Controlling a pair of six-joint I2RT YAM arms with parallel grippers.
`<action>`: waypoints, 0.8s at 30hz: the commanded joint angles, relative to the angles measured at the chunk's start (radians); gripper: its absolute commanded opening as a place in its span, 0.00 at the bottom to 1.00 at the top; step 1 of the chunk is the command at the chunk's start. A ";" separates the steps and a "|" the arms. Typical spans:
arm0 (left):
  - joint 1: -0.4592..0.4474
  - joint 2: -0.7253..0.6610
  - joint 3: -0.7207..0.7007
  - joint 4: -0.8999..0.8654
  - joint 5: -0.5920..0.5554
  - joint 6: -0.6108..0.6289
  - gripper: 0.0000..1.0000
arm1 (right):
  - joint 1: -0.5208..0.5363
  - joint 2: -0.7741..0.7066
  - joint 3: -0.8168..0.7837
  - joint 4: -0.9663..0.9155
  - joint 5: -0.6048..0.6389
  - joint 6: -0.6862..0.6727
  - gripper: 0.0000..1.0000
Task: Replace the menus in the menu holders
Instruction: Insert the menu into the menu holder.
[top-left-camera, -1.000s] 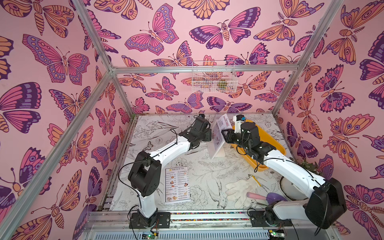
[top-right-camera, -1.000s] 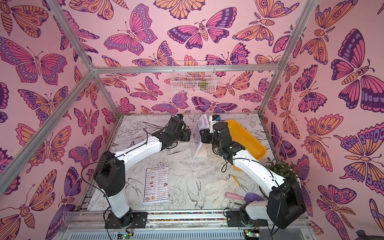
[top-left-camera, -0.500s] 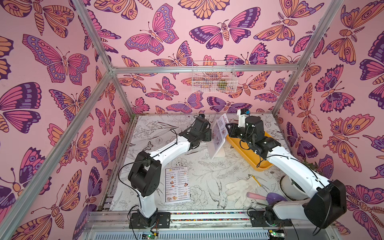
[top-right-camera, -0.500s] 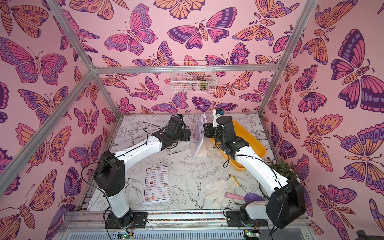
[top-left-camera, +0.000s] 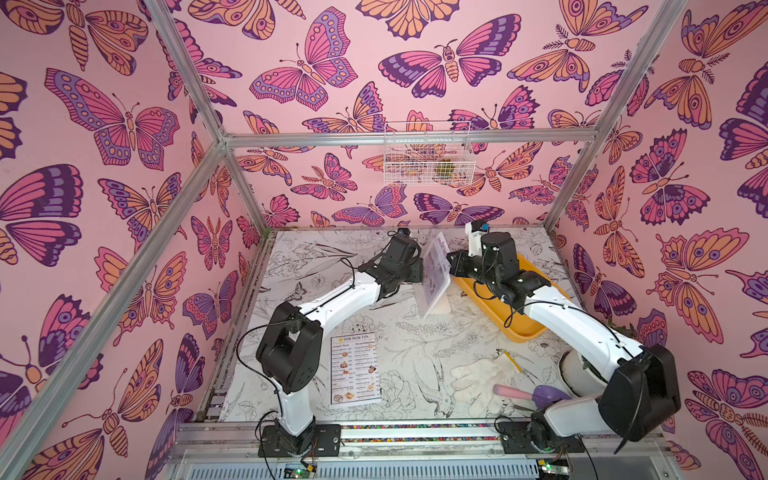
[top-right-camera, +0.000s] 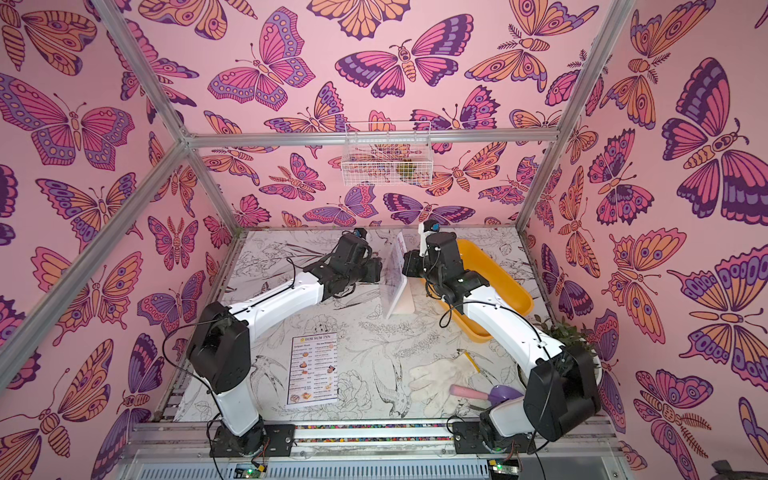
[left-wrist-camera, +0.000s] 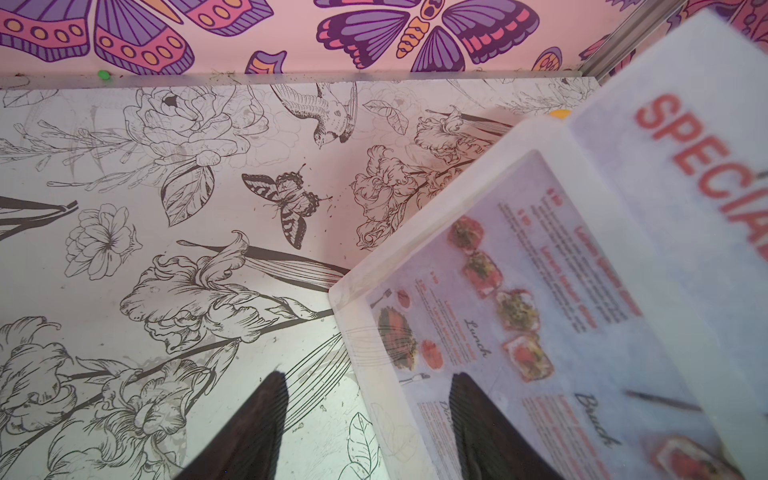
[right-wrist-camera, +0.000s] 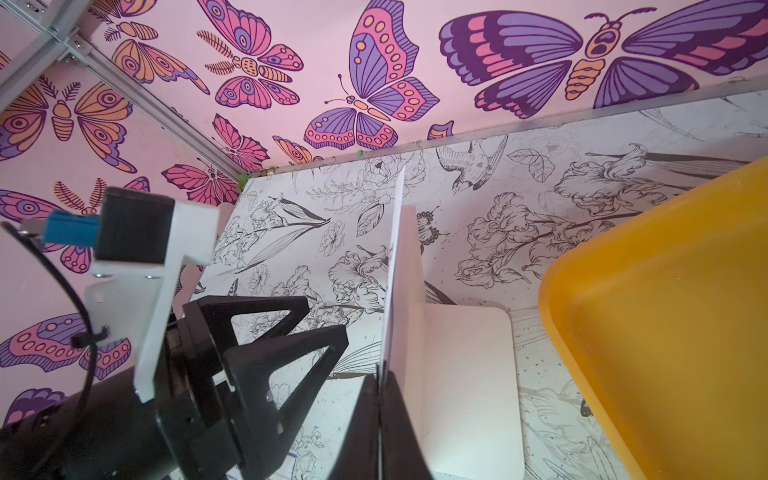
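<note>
The menu holder stands upright at the back middle of the table, seen in both top views. The "SPECIAL MENU" sheet sits in it and sticks out past its top edge. My right gripper is shut on that sheet's thin edge, beside the holder's white base. My left gripper is open, with its fingers either side of the holder's side edge and not touching it. The "DIM SUM INN" menu lies flat on the table near the left arm's base.
A yellow tray lies under the right arm, just right of the holder. A white glove, a pink-handled purple scoop, a yellow pencil and a white pot sit at the front right. A wire basket hangs on the back wall.
My right gripper has closed on the special menu's edge, and its wrist has shifted back and up. The left arm and the holder have stayed still.
</note>
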 joint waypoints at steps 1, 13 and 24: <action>0.009 -0.017 0.016 0.010 -0.011 0.004 0.65 | 0.015 0.023 0.030 -0.030 -0.033 -0.001 0.07; 0.009 -0.013 0.016 0.010 -0.013 0.002 0.65 | 0.038 0.036 0.044 -0.093 -0.021 -0.017 0.15; 0.009 -0.021 0.006 0.009 -0.017 -0.001 0.65 | 0.011 0.053 0.114 -0.110 -0.006 -0.043 0.17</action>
